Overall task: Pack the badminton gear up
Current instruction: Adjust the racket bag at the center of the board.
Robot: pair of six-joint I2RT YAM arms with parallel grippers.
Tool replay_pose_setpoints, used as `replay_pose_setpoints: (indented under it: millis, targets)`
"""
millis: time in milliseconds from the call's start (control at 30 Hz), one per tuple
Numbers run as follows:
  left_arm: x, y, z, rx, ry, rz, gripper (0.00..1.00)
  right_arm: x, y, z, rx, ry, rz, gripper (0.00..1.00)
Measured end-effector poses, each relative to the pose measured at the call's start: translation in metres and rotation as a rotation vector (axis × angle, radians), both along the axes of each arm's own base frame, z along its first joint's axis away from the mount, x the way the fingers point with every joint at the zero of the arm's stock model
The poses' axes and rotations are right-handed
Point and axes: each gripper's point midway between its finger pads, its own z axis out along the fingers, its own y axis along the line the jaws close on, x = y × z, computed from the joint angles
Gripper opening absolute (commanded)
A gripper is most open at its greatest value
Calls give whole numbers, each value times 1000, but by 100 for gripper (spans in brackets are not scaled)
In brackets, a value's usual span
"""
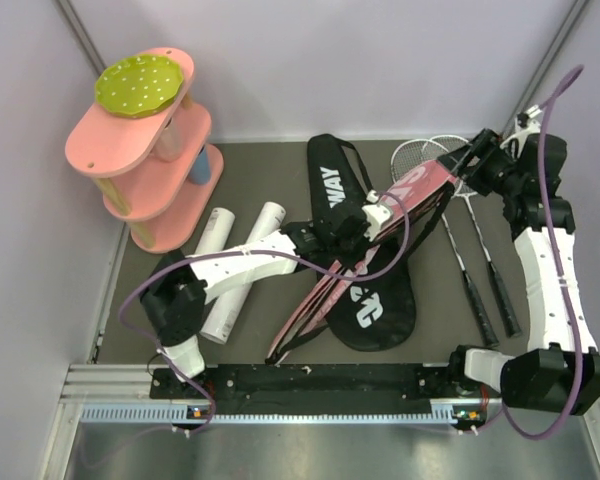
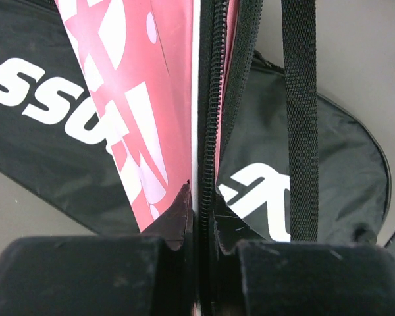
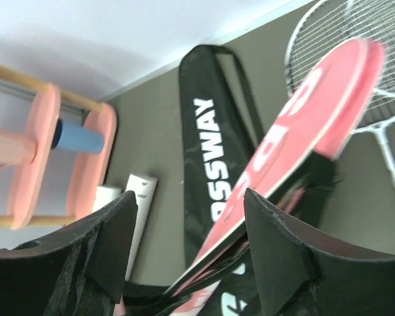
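The racket bag, pink side [image 1: 420, 190], stands edge-up across the middle, over a flat black "CROSSWAY" cover [image 1: 330, 185]. My left gripper [image 1: 358, 235] is shut on the bag's zipper edge [image 2: 210, 118]; in the left wrist view the left gripper [image 2: 201, 197] pinches it between both fingers. My right gripper [image 1: 462, 163] hovers open by the bag's far upper end, and the right wrist view shows the right gripper [image 3: 191, 197] holding nothing, with the pink bag [image 3: 316, 105] beyond it. Two rackets [image 1: 475, 250] lie at the right. Two white tubes [image 1: 242, 270] lie at the left. No shuttlecocks show.
A pink tiered shelf [image 1: 145, 150] with a green dotted disc [image 1: 140, 82] stands in the back left corner. Grey walls close in the back and both sides. The black bag strap [image 2: 299, 118] hangs beside the zipper.
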Motion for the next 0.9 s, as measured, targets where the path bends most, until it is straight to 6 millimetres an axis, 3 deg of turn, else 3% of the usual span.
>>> replay_pose_setpoints:
  millis: [100, 167, 200, 267, 333, 633, 900]
  targets:
    - [-6, 10, 5, -13, 20, -8, 0, 4, -25, -5, -26, 6, -44, 40]
    - [-9, 14, 9, -23, 30, -13, 0, 9, -35, -16, -27, 37, -51, 36]
    - [-10, 16, 11, -28, 36, -15, 0, 10, -38, -22, -21, 59, -52, 37]
    - [-11, 19, 13, -38, 48, -17, 0, 11, -38, -34, -7, 97, -40, 51]
    - [-13, 20, 15, -47, 61, -21, 0, 8, -34, -44, 5, 115, -16, 55]
    - [-14, 23, 14, -91, 135, -36, 0, -2, -26, -81, 38, 182, 22, 55]
    - [-14, 26, 18, -123, 174, -44, 0, -9, -20, -113, 64, 225, 45, 40]
